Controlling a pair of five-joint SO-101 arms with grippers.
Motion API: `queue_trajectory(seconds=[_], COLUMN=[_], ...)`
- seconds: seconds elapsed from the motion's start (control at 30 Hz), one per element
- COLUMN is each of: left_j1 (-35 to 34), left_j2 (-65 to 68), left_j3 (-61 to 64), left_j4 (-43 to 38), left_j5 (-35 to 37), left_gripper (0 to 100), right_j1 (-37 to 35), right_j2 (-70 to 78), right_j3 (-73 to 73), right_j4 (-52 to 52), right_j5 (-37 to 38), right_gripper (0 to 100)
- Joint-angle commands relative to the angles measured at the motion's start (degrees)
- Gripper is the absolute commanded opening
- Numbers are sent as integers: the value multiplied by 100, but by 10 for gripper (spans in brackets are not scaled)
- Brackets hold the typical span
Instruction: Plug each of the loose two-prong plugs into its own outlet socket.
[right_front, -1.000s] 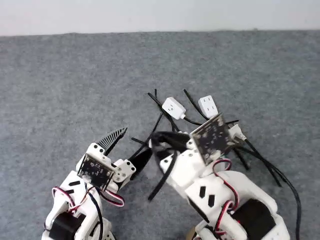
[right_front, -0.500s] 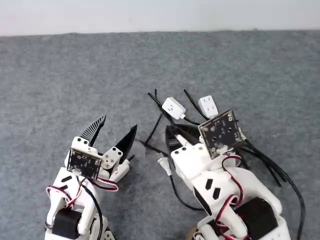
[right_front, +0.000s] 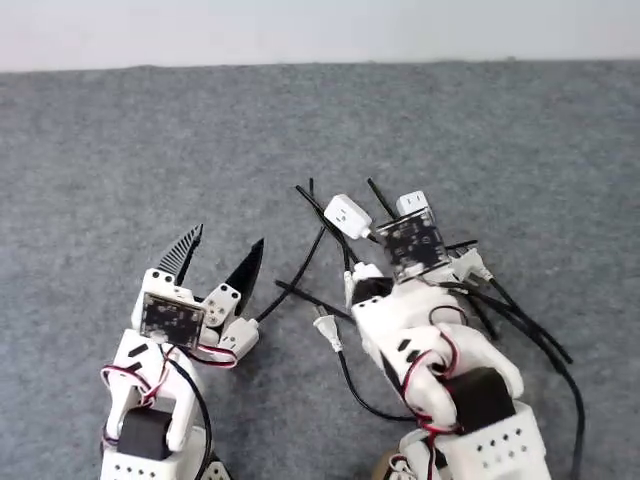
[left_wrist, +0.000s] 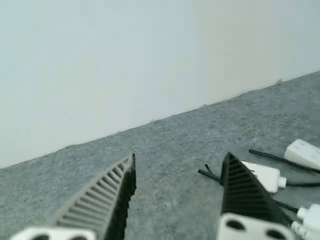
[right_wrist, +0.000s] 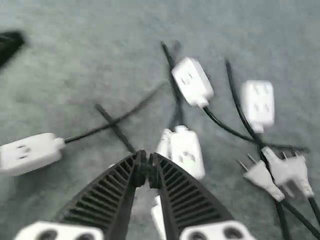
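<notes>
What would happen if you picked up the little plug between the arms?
The small white two-prong plug looks light, so it should lift easily. Its thin black cord lies curved, so it probably flops and trails behind.

The table (right_front: 110, 140) has a grey top, fuzzy and felt-like, finely speckled in lighter and darker grey, and the same all the way across. Well ahead of the left claw (right_front: 228, 236), on the far side, the grey top ends in a straight line against a plain pale wall (right_front: 320, 30). In the left wrist view this wall rises beyond the claw's tips, smooth and bare, and meets the table along a slanted edge. The light is soft and even, and shadows on the grey top are faint.
</notes>
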Motion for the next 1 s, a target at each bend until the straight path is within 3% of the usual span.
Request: queue_trajectory(seconds=[0.0, 0.1, 0.23, 0.57, 0.97], left_j1=[-53, -237, -431, -404, -440], left_j2=[-88, -97, -97, -97, -97], left_j3=[233, 330, 330, 330, 330], left_j4=[-167, 193, 774, 2813, 4079], left_j5=[-554, -791, -747, -791, -791], left_gripper=[268, 268, 268, 269, 269], right_j1=[769, 1209, 1270, 1297, 1543], right_j2=[-57, -66, -66, -66, -66], right_j3=[387, 1275, 2435, 3789, 3798], right_j4=[-725, -1692, -2782, -4365, -4013], right_j5=[70, 70, 70, 26, 35], right_gripper=[8, 8, 8, 8, 8])
